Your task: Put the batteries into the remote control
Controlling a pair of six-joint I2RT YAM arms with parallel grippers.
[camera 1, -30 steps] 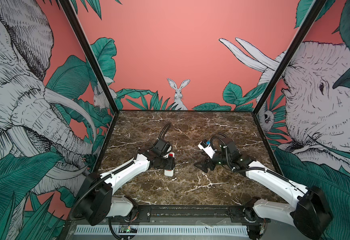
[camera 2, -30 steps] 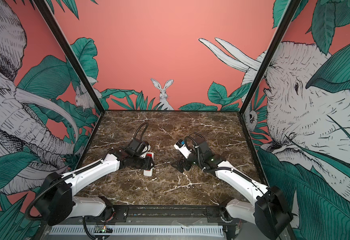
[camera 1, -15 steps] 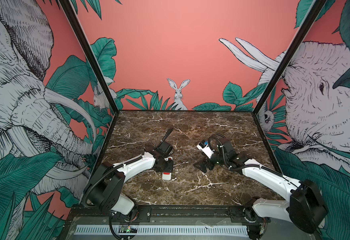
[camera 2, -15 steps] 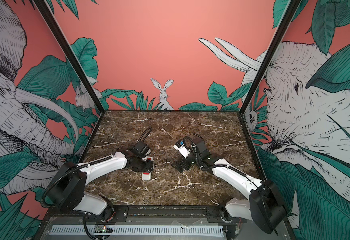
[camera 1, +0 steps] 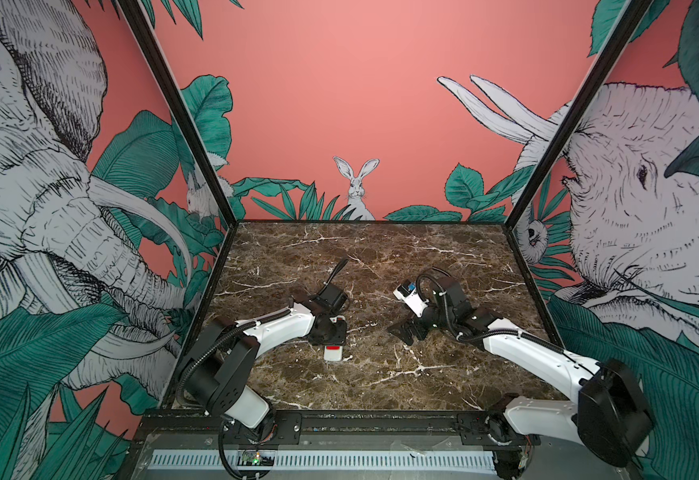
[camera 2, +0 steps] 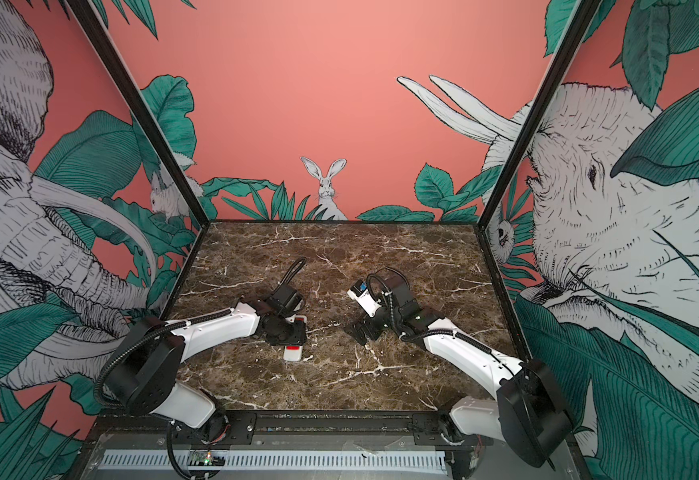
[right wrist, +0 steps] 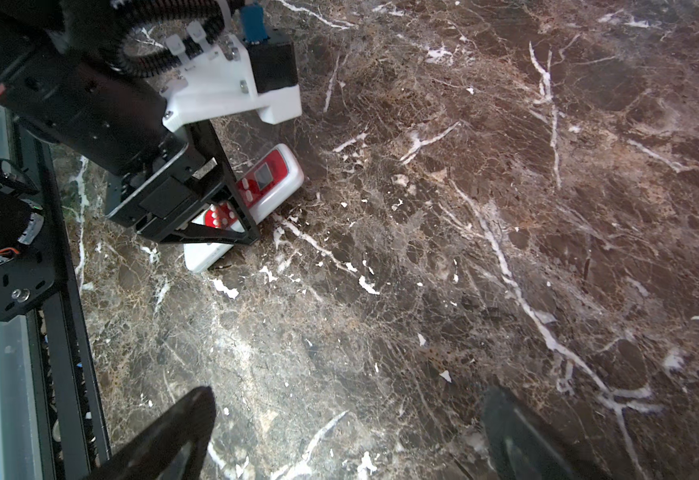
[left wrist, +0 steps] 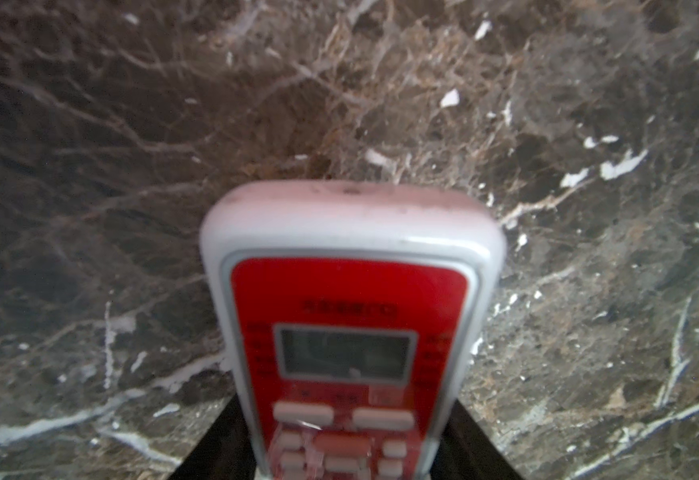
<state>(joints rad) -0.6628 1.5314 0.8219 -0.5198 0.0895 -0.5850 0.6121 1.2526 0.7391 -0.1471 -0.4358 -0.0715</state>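
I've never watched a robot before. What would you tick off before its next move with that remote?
1. Grip on the remote: ok, the left tool is closed on its sides.
2. Battery side reachable: not ok, the red button face is up.
3. Spare tool free: ok, the right tool is open and empty over the table.
4. Loose batteries in sight: not ok, none shows in any view.
5. Cells already inside: cannot tell, the back is hidden.
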